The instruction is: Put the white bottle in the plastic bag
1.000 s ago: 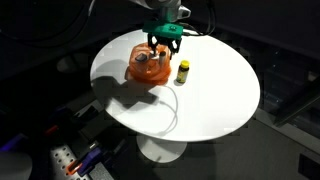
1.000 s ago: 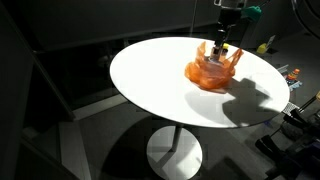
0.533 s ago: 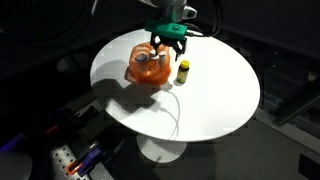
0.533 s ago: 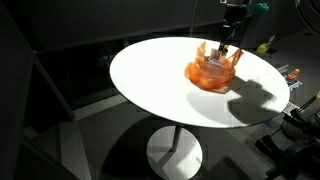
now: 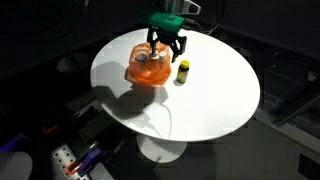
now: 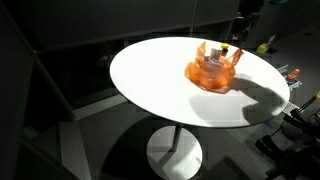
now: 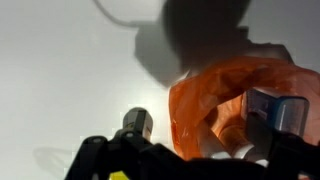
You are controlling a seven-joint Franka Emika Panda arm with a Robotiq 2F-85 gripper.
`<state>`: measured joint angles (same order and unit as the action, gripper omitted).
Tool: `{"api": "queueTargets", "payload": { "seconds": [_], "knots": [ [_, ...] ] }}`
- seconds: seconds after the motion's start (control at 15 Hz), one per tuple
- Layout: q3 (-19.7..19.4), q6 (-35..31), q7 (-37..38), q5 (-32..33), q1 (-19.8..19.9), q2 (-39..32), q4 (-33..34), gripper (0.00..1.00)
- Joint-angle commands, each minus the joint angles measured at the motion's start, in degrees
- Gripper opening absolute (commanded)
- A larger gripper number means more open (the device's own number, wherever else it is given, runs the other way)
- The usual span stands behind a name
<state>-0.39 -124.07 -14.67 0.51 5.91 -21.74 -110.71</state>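
Observation:
An orange plastic bag (image 5: 143,72) sits open on the round white table (image 5: 215,100); it also shows in the other exterior view (image 6: 210,72) and in the wrist view (image 7: 205,105). A pale, bottle-like thing (image 7: 218,146) lies inside the bag, and in an exterior view pale shapes (image 5: 148,62) show in its mouth. My gripper (image 5: 167,42) hangs above the bag's far edge, open and empty. In the wrist view its dark fingers (image 7: 190,165) frame the bag from above. In an exterior view only the arm (image 6: 245,18) shows at the top edge.
A small dark bottle with a yellow cap (image 5: 182,72) stands on the table right beside the bag and shows in the wrist view (image 7: 135,123). The table's edge drops to a dark floor with cables and a perforated metal plate.
My gripper has risen above the bag and drifted a little toward the table's far side. The bag and the yellow-capped bottle have not moved.

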Motion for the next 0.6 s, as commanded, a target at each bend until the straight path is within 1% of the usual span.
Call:
{"api": "queueTargets", "payload": {
  "seconds": [0.0, 0.33, 0.53],
  "knots": [
    [-0.8, 3.4, 4.2, 0.0, -0.7, 7.4, -6.0, 1.0],
    [-1.2, 7.2, 7.0, -0.2, -0.9, 15.5, -11.1, 1.0],
    [-1.5, 8.9, 8.3, -0.1, -0.9, 19.6, -12.5, 1.0]
  ]
}}
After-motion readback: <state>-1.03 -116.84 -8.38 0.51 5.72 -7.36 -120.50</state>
